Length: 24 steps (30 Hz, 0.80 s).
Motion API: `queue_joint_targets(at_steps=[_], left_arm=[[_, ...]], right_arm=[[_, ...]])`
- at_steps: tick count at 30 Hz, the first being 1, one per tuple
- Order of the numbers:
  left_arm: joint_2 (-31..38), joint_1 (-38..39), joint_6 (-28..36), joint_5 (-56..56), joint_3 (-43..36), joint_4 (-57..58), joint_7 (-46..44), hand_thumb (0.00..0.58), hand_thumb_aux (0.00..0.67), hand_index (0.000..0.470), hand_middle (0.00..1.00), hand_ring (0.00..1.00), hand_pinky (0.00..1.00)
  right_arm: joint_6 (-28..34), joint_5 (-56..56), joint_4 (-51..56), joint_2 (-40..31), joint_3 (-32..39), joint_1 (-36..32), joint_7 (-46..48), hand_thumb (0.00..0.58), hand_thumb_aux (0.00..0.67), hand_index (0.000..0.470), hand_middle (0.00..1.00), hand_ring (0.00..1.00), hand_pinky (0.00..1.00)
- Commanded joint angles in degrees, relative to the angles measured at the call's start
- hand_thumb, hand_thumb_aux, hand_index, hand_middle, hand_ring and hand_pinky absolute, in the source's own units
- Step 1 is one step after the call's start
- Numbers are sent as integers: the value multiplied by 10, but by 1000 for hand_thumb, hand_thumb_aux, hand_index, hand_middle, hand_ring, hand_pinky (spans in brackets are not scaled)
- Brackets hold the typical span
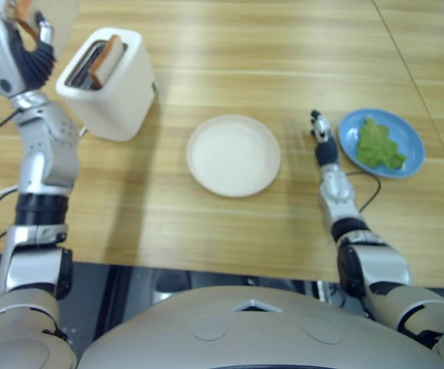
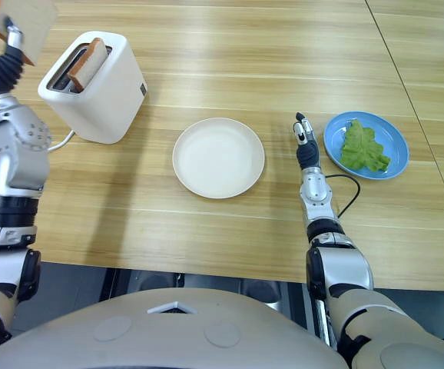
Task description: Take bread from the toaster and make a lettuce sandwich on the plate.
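Clutching a bread slice [image 2: 30, 19], left hand [image 1: 11, 58] hangs beside the toaster [image 1: 118, 100]; right hand [image 1: 323, 142], straight-fingered, empty, hovers between plate [image 1: 233, 157] and lettuce [image 1: 379, 144].

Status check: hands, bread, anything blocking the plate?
Left hand shut on bread slice, raised left of toaster; second slice in its slot. Right hand open, hovering by lettuce on blue plate. White plate bare, nothing in the way.

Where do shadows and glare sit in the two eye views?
Left eye view: the toaster drops a narrow shadow on the table at its right base, the white plate a thin one under its near rim. Right eye view: no hard glare on the white plate or blue plate; the lettuce looks evenly lit.
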Motion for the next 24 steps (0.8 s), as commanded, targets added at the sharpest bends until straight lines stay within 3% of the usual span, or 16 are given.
queue_joint_targets(at_steps=[1, 5, 11, 17, 24], left_arm=[[-55, 0, -114, -215, 3, -9, -161, 580, 670, 460, 1000, 1000, 1000], [-122, -3, -99, -381, -23, 5, -342, 580, 670, 460, 1000, 1000, 1000], [-175, 4, -46, -383, -136, 118, -516, 580, 670, 460, 1000, 1000, 1000], [-201, -12, -29, -290, -213, 262, -541, 580, 670, 460, 1000, 1000, 1000], [-236, -54, -47, -210, -245, 366, -500, 580, 670, 460, 1000, 1000, 1000]], right_arm=[[9, 0, 4, 5, 2, 6, 5, 0, 0, 0, 0, 0, 0], [5, -3, -2, 7, 6, 9, 9, 0, 0, 0, 0, 0, 0], [-5, 7, -26, -6, -6, 21, 16, 0, 0, 0, 0, 0, 0], [-11, 4, -69, -8, -4, 39, 16, 0, 0, 0, 0, 0, 0], [-4, 7, -93, -6, -5, 53, 19, 0, 0, 0, 0, 0, 0]])
